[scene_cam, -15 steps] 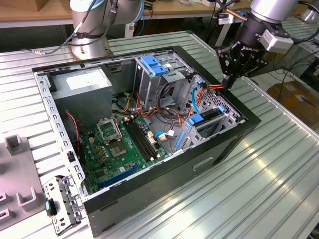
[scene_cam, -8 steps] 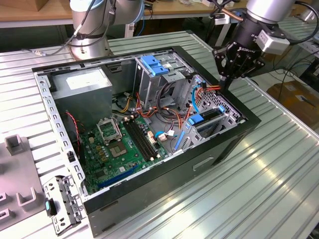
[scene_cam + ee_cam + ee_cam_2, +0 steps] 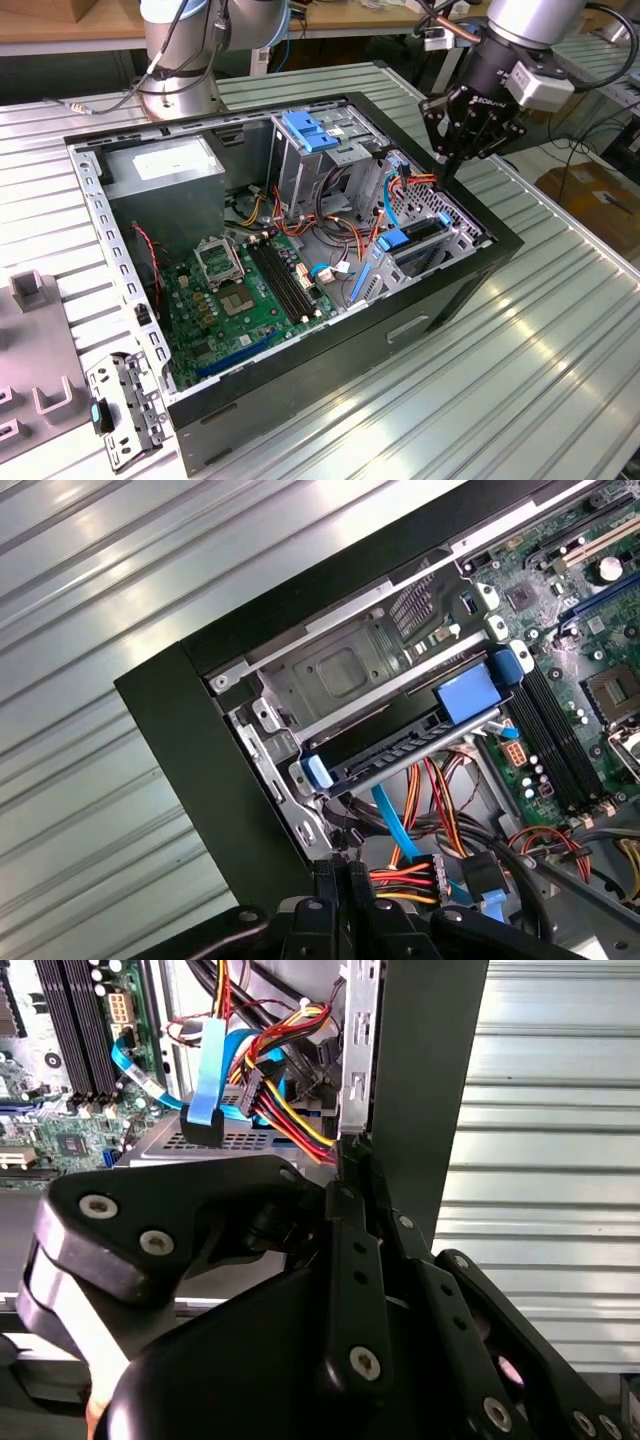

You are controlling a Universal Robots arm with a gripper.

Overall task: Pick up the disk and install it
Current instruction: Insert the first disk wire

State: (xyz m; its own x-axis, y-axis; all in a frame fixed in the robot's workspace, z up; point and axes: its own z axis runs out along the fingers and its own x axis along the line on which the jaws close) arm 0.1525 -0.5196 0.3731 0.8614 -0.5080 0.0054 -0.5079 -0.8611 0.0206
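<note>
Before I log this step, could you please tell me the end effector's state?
End effector: closed, with a cable between its fingers.

- Disk (image 3: 400, 750): seated edge-on in a drive cage slot at the case corner.
- Blue bracket rails at both ends; dark edge showing.

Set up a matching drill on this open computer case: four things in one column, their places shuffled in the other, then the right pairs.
Things
1. end effector
2. disk
3. motherboard
4. blue latch

Places
A. atop the upright metal cage
B. flat on the floor of the case
C. in the drive bay, beside the case wall
D. above the case's rim, shut, holding a cable

Pairs: 1-D, 2-C, 3-B, 4-A
</note>
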